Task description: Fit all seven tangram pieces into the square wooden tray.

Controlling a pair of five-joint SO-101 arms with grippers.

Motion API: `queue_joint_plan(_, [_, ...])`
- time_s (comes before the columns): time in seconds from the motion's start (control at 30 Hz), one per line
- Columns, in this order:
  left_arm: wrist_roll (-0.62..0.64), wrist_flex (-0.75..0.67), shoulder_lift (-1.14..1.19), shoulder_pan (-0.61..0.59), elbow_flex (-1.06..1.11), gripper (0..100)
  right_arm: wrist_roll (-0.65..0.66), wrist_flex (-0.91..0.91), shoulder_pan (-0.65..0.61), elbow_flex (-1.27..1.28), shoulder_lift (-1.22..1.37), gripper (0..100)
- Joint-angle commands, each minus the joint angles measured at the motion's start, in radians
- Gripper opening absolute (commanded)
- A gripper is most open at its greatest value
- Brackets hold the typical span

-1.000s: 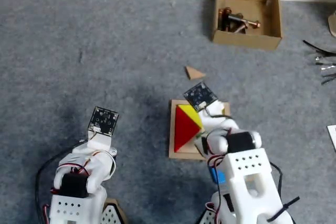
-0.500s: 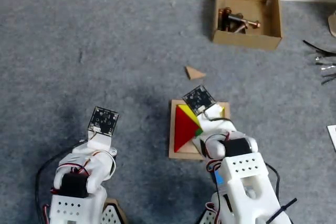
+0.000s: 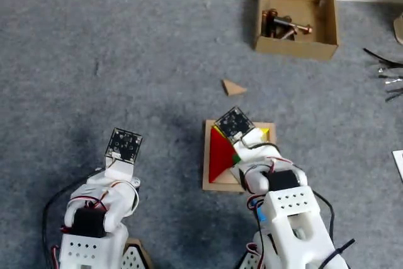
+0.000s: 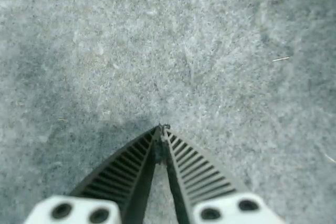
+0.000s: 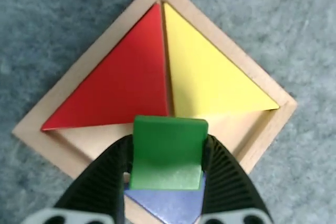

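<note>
From above: a table [image 3: 94,61] under grey, nappy felt. Near the middle, a square wooden tray [image 3: 207,155] with a pale raised rim. Inside it, a flat glossy red triangle [image 3: 220,155] along the side toward the left arm [image 3: 101,209], and a sliver of a yellow triangle [image 3: 265,133] at the far corner. Over the tray, the white plastic right arm [image 3: 293,209], its small black circuit board over the tray's far edge. Beyond the tray, apart from it, a small tan wooden triangle [image 3: 233,87] flat on the felt. Farther back, an open cardboard box [image 3: 296,50] holding coppery metal parts [image 3: 283,24]. At the edge beside it, thin black cables [image 3: 385,70].

Left wrist: the left gripper [image 4: 161,132] low over bare felt, ribbed black jaws pressed tip to tip, nothing between them.

Right wrist: the right gripper [image 5: 168,145] clamped on a green square block [image 5: 168,156], smooth-faced with rounded corners, one ribbed black finger on each side. Held above the tray's bare wooden floor, just beside the point where the red and yellow triangles meet edge to edge; touching the floor or not, cannot tell. Under the block, partly hidden, a blue piece [image 5: 165,203], shape unclear. Both big triangles lying flat and flush within the rim.
</note>
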Motion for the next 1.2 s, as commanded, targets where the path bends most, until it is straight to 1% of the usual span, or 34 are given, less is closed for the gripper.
queue_joint_plan(0.0, [0.006,0.003,-0.015,-0.013,0.021,1,0.017,-0.061,0.018,-0.002,-0.024,0.6])
queue_joint_plan(0.17, [0.006,0.003,-0.015,-0.013,0.021,1,0.018,-0.133,0.016,0.071,-0.024,0.6])
queue_joint_plan(0.63, [0.006,0.003,-0.015,-0.013,0.021,1,0.018,-0.134,0.016,0.084,-0.024,0.7])
queue_joint_plan(0.8, [0.006,0.003,-0.015,-0.013,0.021,1,0.074,-0.136,0.016,0.130,-0.024,4.0])
queue_joint_plan(1.0, [0.006,0.003,-0.015,-0.013,0.021,1,0.080,-0.177,0.039,0.150,-0.024,4.5])
queue_joint_plan(1.17, [0.006,0.003,-0.015,-0.013,0.021,1,0.080,-0.177,0.047,0.150,-0.024,4.9])
